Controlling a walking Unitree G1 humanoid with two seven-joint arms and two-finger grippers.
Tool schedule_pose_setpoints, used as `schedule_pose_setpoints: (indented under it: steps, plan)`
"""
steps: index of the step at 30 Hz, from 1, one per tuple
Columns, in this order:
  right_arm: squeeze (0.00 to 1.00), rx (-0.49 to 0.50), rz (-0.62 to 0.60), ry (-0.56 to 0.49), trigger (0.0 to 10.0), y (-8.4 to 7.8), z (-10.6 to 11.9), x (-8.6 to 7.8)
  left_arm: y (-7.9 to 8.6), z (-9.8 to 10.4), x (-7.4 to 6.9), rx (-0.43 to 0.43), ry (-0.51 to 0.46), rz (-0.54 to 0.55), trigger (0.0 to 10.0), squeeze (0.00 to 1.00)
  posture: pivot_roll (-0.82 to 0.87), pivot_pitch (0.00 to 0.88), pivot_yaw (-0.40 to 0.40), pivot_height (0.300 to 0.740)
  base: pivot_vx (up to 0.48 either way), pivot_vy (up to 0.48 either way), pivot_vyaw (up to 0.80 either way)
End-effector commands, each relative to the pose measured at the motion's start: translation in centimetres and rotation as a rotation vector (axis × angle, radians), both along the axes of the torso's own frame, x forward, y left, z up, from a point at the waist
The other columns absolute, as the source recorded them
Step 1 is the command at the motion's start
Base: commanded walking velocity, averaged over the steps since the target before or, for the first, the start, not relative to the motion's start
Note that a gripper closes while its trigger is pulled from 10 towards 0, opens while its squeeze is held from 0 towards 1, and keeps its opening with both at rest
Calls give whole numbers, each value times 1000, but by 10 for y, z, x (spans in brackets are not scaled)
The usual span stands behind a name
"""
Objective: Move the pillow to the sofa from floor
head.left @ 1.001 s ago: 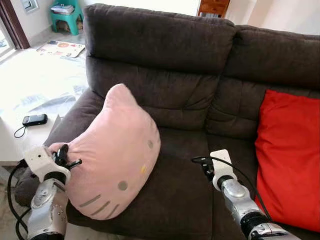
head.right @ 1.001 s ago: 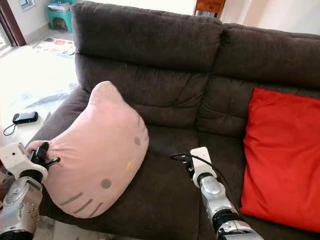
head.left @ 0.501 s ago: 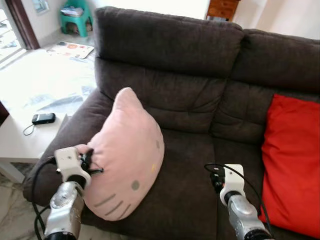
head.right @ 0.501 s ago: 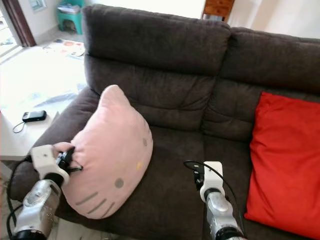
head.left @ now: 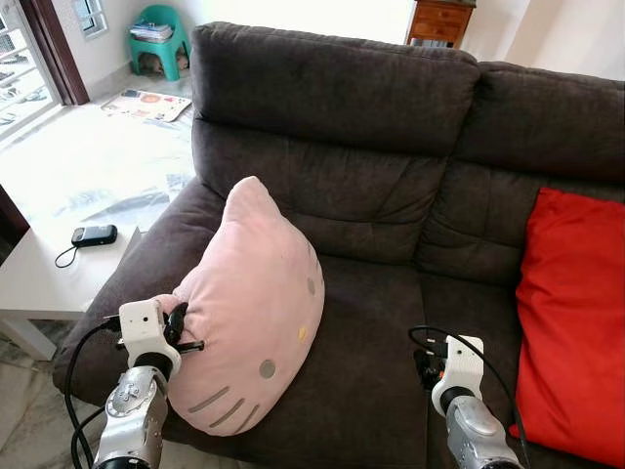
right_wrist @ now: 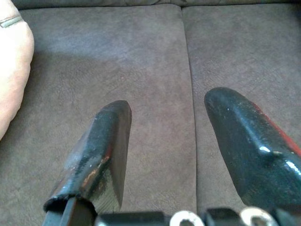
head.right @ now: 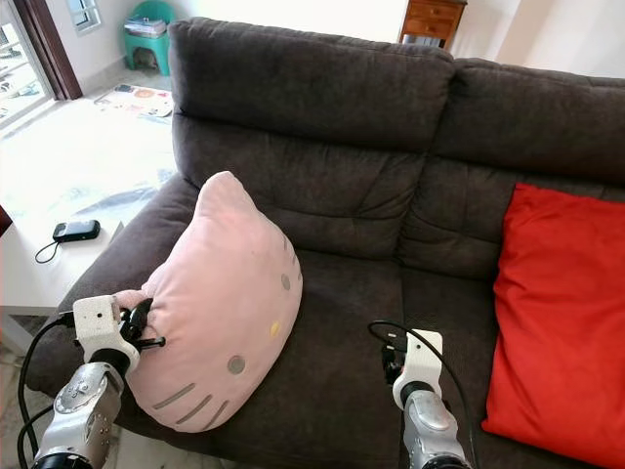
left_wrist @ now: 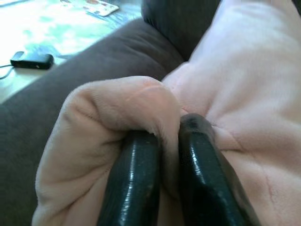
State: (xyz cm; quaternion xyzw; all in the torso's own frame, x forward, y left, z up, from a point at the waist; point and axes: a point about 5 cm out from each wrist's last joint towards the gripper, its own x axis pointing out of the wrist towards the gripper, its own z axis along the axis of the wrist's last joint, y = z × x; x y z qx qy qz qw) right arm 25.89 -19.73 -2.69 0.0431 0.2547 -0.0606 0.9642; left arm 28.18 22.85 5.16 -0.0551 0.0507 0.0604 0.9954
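Note:
A pink cat-face pillow [head.left: 252,313] stands tilted on the left seat of the dark brown sofa [head.left: 371,127], leaning toward the left armrest. My left gripper [head.left: 181,330] is shut on a fold at the pillow's lower left corner; in the left wrist view the two black fingers [left_wrist: 136,183] pinch pink plush [left_wrist: 136,101] between them. Over the seat's front, near the middle seam, my right gripper [right_wrist: 164,122] stands open with nothing between its fingers. The pillow's edge [right_wrist: 11,75] lies beside it, apart.
A red cushion [head.left: 571,322] leans against the sofa's right end. A white low table [head.left: 39,283] with a black phone [head.left: 95,235] stands left of the armrest. Farther back are a teal stool [head.left: 156,29] and papers [head.left: 146,103] on the floor.
The camera has pulled back and tilted, showing more floor and table. The pillow sits a little more upright on the seat, still pinched by my left gripper. The right gripper stays open.

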Motion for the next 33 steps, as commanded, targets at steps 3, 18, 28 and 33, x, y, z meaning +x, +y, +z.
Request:
schedule_pose_setpoints:
  steps: [3,18,28,33]
  plan:
    - [0,-4,-6,7,10000,-2,-3,-5,-5,9,0,12,-57,-2,10000,1000,73,50,-59,740,0,0,0]
    - [0,-14,19,18,10000,4,-9,-12,-18,19,-9,16,-105,-40,10000,1000,76,27,-55,740,0,0,0]
    - [0,-1,22,1,10000,6,-8,-12,-18,38,-12,36,-182,-6,10000,1000,79,23,-54,740,0,0,0]
    - [0,8,27,-9,10000,8,-7,-11,-20,53,-10,39,-233,-8,10000,1000,81,28,-56,740,0,0,0]
